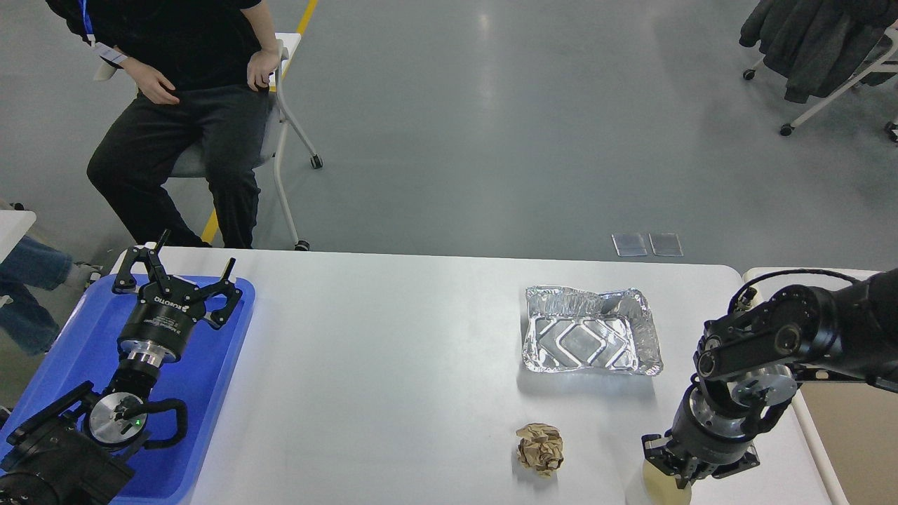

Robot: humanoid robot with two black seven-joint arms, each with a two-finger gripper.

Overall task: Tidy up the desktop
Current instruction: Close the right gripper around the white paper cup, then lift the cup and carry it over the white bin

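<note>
- And here we are over the desktop [393, 365], the big white bench filling the lower half of the view, rounded corners at the far edge, grey floor beyond it.
- At nine o'clock sits the blue tray [63, 365], lying on the bench's left edge, and our left arm hangs over it.
- Up at eleven o'clock a person [189, 105] in black sits on a chair [284, 126], well back from the bench.
- At one o'clock, far off, a chair with dark coats [814, 42] over it stands on wheels.
- At three o'clock our right arm bends down toward the near right corner of the bench.
- The foil tray [589, 330] rests at about three o'clock on the bench, crumpled along its rim, nothing inside it.
- Our left claw [186, 270] points away from us above the blue tray's far end, fingers spread wide, nothing between them.
- Our right claw [677, 471] points straight down at five o'clock over a pale round thing [659, 491] at the bench's near edge; we cannot tell whether it grips it, or how far the fingers stand apart.
- The crumpled brown paper ball [539, 449] lies at five o'clock, nearer us than the foil tray and just left of the right claw, touching neither.
</note>
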